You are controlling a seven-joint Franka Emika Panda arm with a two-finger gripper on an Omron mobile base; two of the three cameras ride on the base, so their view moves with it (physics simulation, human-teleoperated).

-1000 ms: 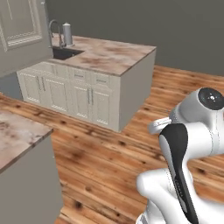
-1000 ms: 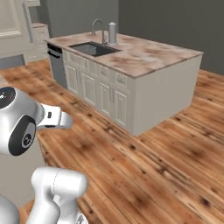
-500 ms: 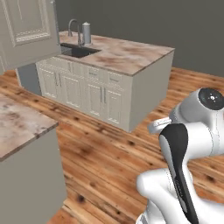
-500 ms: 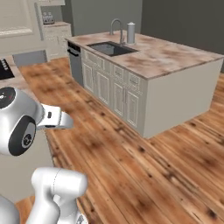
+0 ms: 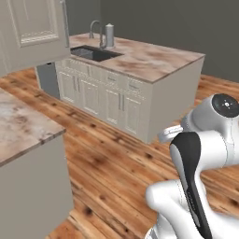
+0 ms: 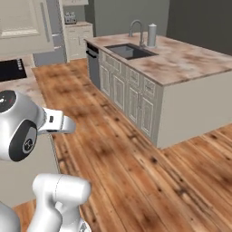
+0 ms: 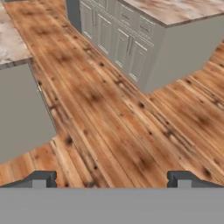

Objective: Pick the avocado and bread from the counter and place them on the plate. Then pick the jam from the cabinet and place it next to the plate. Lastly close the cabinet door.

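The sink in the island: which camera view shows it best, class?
The right base view: the sink lies open to view, faucet behind. The left base view shows it farther off; the hand view shows just the island's cabinets.

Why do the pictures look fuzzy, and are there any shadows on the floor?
Left base view: soft all over, and the faucet and the cabinet door have smeary edges. Right base view: flat, even light, no glare on the island counter, only faint shading under its edge. Hand view: the wooden floor looks blurry, and the open tool casts no clear shadow.
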